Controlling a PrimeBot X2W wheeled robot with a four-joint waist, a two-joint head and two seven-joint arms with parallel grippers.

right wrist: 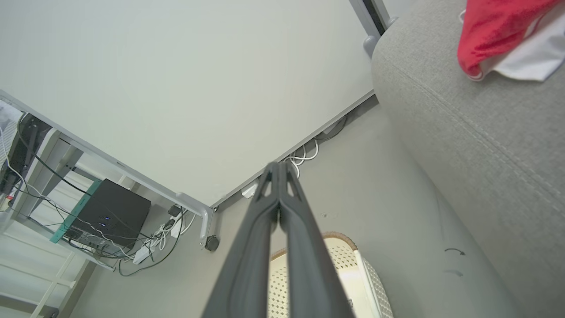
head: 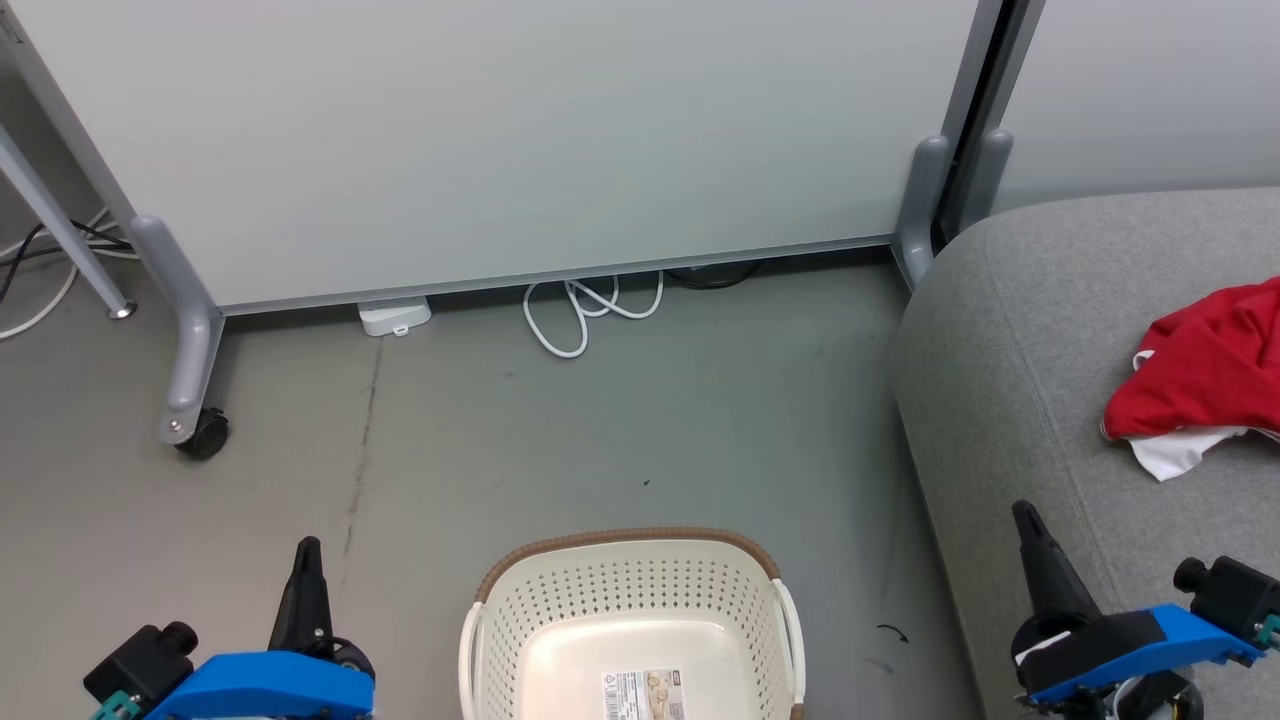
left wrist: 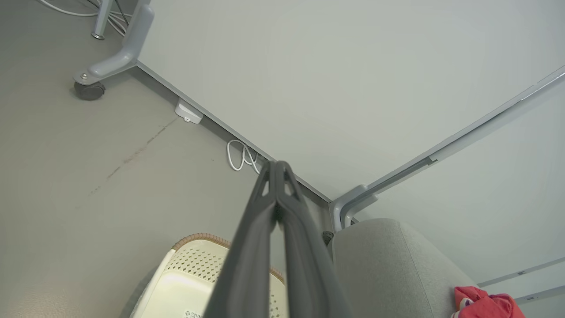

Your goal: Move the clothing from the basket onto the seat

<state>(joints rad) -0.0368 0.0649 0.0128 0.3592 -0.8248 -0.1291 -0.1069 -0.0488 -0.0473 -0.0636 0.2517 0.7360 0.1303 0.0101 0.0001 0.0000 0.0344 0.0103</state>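
Observation:
The red clothing (head: 1210, 370) with white trim lies bunched on the grey seat (head: 1010, 360) at the right; it shows too as the clothing (right wrist: 490, 31) on the seat (right wrist: 476, 145) and the clothing (left wrist: 483, 304) on the seat (left wrist: 388, 265). The cream basket (head: 520, 640) with a brown rim stands on the floor at bottom centre, holding no garment, a label on its bottom. My left gripper (head: 307, 545) is shut left of the basket, my right gripper (head: 1022, 510) shut over the seat's front edge. The left gripper (left wrist: 276, 165) and right gripper (right wrist: 276, 165) have their fingers pressed together, holding nothing.
A pale partition panel (head: 500, 140) on grey caster feet (head: 195, 425) closes off the back. White cable loops (head: 590, 310) and a small white box (head: 395, 317) lie at its base. A black box with cables (right wrist: 110, 216) sits on shelving beyond.

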